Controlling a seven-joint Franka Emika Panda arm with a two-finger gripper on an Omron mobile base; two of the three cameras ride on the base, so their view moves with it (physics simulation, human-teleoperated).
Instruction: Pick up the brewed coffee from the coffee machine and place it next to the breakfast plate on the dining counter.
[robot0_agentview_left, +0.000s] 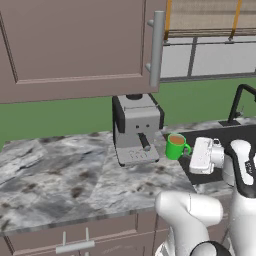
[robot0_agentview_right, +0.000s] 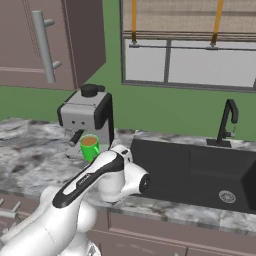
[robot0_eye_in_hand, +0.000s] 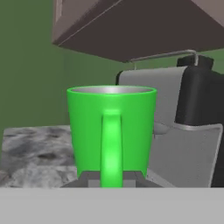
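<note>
The bright green mug of brown coffee hangs just right of the silver-grey coffee machine, off its drip tray. Its handle points at my hand. My gripper is shut on that handle. In the hand view the mug is close and upright, with my gripper at its base and a dark fingertip on each side of the handle. From the right base the mug shows in front of the machine, above my forearm. The breakfast plate is out of view.
A marbled worktop runs left of the machine. A black sink with a dark faucet lies to the right. A brown wall cabinet with a metal handle hangs low over the machine.
</note>
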